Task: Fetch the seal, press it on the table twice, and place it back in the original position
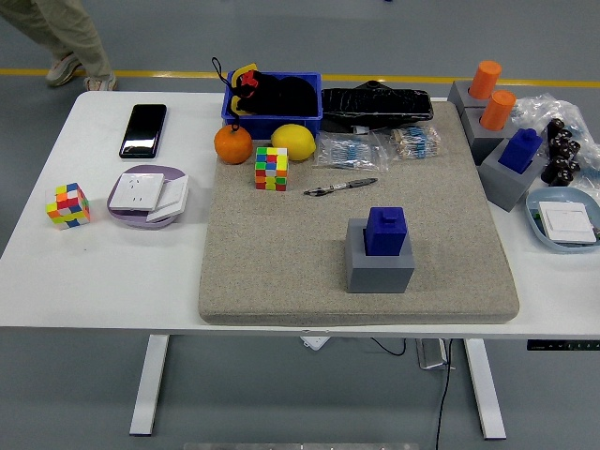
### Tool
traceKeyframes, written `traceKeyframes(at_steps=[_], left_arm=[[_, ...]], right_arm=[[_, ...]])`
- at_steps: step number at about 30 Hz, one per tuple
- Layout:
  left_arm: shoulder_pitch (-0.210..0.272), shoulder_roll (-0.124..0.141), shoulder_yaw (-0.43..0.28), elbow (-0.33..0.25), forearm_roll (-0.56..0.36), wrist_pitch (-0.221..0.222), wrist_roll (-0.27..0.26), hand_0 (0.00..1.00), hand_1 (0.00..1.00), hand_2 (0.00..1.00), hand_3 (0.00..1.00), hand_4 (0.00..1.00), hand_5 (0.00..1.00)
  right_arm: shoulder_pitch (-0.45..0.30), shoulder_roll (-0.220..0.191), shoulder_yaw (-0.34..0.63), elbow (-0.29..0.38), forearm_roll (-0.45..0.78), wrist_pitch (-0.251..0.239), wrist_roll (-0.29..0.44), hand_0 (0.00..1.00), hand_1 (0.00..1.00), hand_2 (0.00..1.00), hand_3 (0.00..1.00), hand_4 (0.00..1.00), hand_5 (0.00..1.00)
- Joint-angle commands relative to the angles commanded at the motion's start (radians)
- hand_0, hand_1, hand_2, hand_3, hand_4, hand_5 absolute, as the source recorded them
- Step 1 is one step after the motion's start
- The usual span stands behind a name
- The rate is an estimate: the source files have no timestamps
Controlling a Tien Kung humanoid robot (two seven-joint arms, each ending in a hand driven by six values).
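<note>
Center-right of the frame: blue seal (385,230) sits upright in its grey holder (380,259) on the beige mat (281,272), which lies on the white table (112,272). No legible writing on anything at this resolution. Neither robot hand is in frame, so hand state can't be told. Pen (339,187) lies above the seal; Rubik's cube (271,168) upper-centre. Upper left: a person's legs (58,36) on the floor beyond the table.
</note>
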Motion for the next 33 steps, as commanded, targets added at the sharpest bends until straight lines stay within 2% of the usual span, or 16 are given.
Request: traceKeyframes(at_steps=[33], left_arm=[[0.003,0.005,-0.013,-0.001,0.005,-0.002,-0.001,0.795,0.747,0.737,0.775,0.803,0.472]], right_arm=[[0.014,0.009,-0.019,0.002,0.001,0.003,-0.004,0.927,0.893,0.880,0.842,0.998,0.818]])
